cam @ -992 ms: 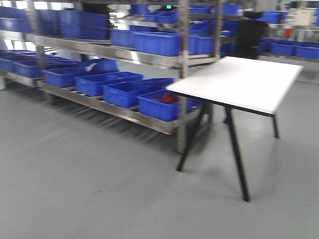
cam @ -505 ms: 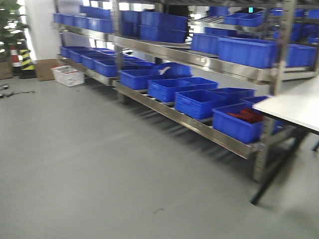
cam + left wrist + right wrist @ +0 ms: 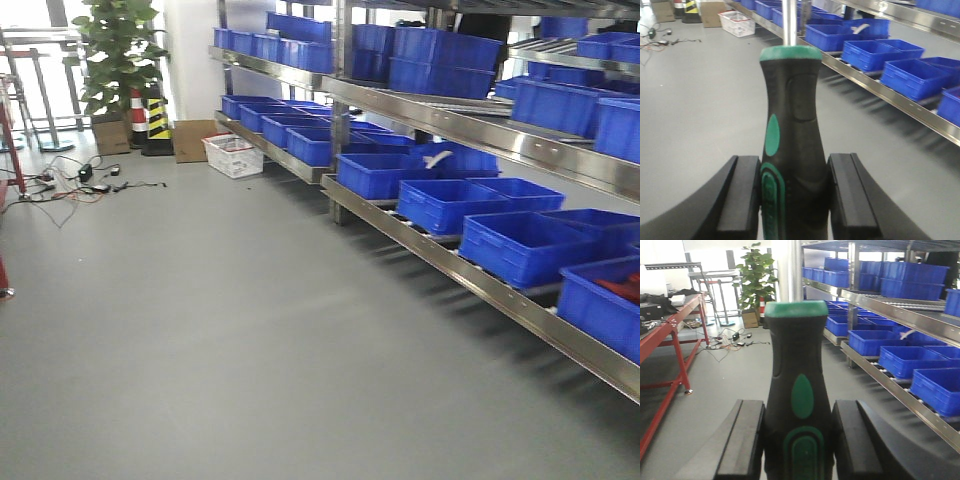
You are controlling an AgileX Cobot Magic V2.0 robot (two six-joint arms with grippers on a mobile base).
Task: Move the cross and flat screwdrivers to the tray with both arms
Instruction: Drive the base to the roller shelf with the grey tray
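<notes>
1. black-and-green rubber fills both wrist views. the left pincer (image 3: 792, 200) is closed to handle width on the first screwdriver (image 3: 790, 125), its pads (image 3: 742, 195) pressing from 9 and 3 o'clock. the right pincer (image 3: 797, 445) grips the second screwdriver (image 3: 797, 355) the same way.
2. the tray is in no view, and both tools are held in the air with no tabletop under them. the step in hand looks like carrying them toward the drop-off.
3. to do it well, i'd judge: hold both grips firm and the wrists steady, since the waisted handles could slide along the pads. hold the arms in from the steel rack (image 3: 480, 285), and loosen neither grip until the tray's rim is seen beneath the tool.
4. only the left wrist view shows a silver shaft (image 3: 789, 22), running to 12 o'clock past the green collar. in the right wrist view the shaft is hidden behind the handle's end. neither view shows a tip, so i cannot tell which is cross and which is flat.
5. the front view shows no arm or tool. it shows grey floor (image 3: 200, 330), blue bins (image 3: 440, 200) on the rack from 12 to 4 o'clock, and a potted plant (image 3: 118, 50) at 10 o'clock. the right wrist view adds a red bench (image 3: 665, 340) at 9 o'clock, absent from the left wrist view.
</notes>
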